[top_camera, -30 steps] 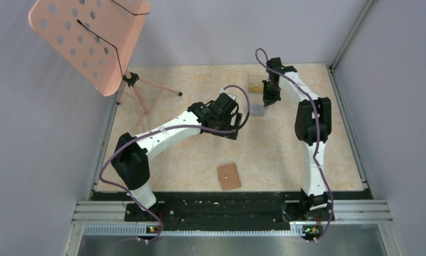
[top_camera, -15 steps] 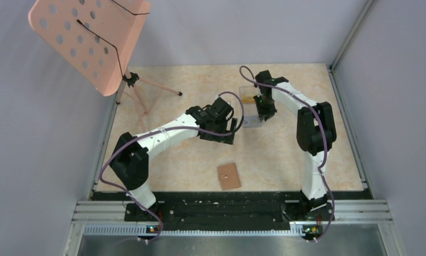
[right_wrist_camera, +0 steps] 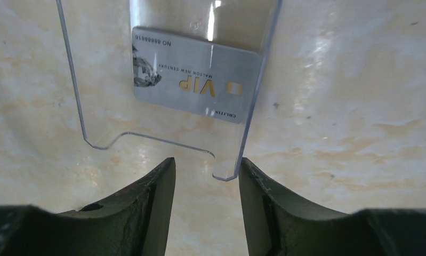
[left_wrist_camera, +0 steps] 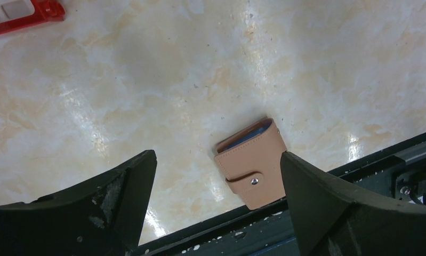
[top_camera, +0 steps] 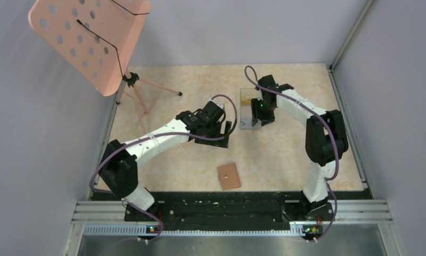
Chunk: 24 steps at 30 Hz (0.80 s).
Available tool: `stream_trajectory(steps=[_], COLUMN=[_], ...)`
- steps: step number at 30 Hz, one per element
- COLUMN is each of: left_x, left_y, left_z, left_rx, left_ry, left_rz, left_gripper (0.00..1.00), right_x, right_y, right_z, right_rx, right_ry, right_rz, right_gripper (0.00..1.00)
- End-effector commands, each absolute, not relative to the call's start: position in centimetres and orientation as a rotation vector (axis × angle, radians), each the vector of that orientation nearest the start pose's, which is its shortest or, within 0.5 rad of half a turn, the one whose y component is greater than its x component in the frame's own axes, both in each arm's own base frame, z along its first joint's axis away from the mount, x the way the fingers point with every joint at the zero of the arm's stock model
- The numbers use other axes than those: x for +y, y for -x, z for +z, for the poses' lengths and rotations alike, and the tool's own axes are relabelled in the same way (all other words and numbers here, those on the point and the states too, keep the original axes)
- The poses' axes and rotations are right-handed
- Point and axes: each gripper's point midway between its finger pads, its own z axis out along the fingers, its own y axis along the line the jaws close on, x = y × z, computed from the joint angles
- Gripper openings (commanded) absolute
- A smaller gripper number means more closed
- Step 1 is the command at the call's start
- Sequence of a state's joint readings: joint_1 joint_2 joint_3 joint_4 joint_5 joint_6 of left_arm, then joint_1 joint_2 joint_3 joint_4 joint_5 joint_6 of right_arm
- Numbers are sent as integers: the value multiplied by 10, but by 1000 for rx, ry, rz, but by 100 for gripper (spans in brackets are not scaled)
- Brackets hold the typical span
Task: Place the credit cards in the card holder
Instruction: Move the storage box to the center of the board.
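Below right wrist only, silver card (right_wrist_camera: 197, 80) in clear box (right_wrist_camera: 162, 140); all jaws apart.

The tan card holder (top_camera: 229, 176) is lying closed, stud up, at the near centre. A pale credit card (right_wrist_camera: 197, 81) is lying flat farther back.

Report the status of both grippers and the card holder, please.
Left gripper open, above the table. Right gripper open at the clear box edge, silver card inside. Card holder closed, near front edge. Nothing lies on it.
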State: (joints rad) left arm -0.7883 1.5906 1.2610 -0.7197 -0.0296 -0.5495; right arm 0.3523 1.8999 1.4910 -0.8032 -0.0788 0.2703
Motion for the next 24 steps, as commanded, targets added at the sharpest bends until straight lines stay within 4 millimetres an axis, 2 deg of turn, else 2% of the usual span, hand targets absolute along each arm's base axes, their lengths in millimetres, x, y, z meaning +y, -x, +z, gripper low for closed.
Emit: stream_trajectory(steps=[1,4,6,8,10,14,18,20,24], left_x=[-272,-266,-263,-261,-259,-255,-257,-260,-271], left_y=[-245,-238,-227,-217,-208,-192,-181,-174,-158], left_z=[138,136,134,131,127,116,104,95,76], left_rx=[2610,2617,2639,2658,2671,2705,2747,2778,2838], left_ry=[-276,-259,-257,-241,-231,-196,-166,-138,-70], left_rz=[-490,-502,-535,-569,-611,-662,-740,-790,-934], left_gripper=[92,92,92,92,92,93,93,92,88], right_x=[211,230,232,231,230,227,235,238,249], right_y=[-354,-345,-338,-330,-320,-289,-244,-218,-186], right_z=[84,85,89,97,105,110,101,85,65], right_rx=[2767,2759,2761,2754,2739,2748,2779,2811,2810], right_ry=[158,189,177,148,129,118,102,47,-42], right_rz=[489,541,527,525,543,606,745,825,1012], right_gripper=[47,47,47,49,56,62,62,62,60])
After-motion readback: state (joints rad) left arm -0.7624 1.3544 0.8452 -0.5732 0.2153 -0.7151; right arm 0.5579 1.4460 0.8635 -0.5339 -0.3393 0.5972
